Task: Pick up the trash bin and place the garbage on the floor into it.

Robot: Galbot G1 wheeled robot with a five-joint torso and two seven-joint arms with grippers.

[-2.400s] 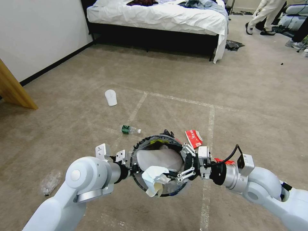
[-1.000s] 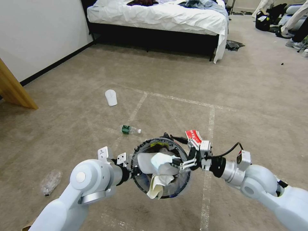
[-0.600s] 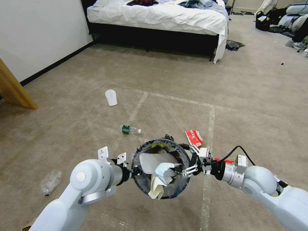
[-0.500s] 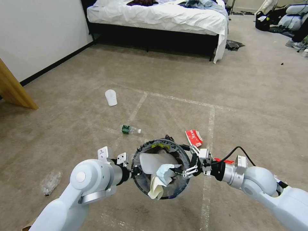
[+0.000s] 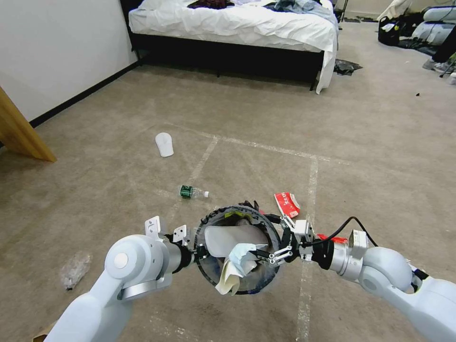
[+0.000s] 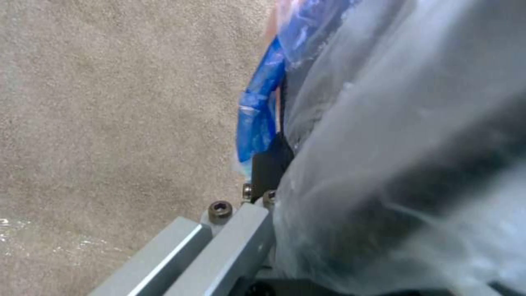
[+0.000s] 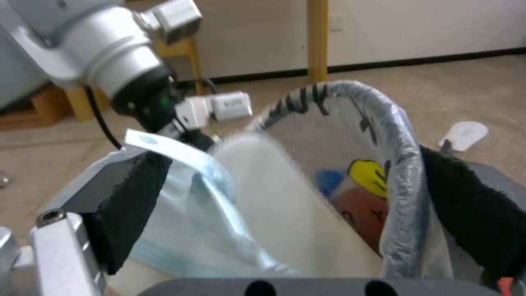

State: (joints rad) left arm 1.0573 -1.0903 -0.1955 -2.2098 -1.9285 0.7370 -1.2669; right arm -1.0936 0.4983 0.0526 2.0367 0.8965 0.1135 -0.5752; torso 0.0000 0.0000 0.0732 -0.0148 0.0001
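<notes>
Trash bin (image 5: 237, 280) is held above the floor (image 5: 285, 133) between both arms, its rim clamped at the left side by the left gripper (image 5: 197, 251). A pale blue mask (image 5: 243, 253) (crumpled over a white slipper (image 5: 223, 237)) lies at its mouth between the spread fingers of the right gripper (image 5: 271, 251). A green-labelled bottle (image 5: 192, 192), a red wrapper (image 5: 287, 204) and another slipper (image 5: 164, 144) lie on the carpet beyond.
</notes>
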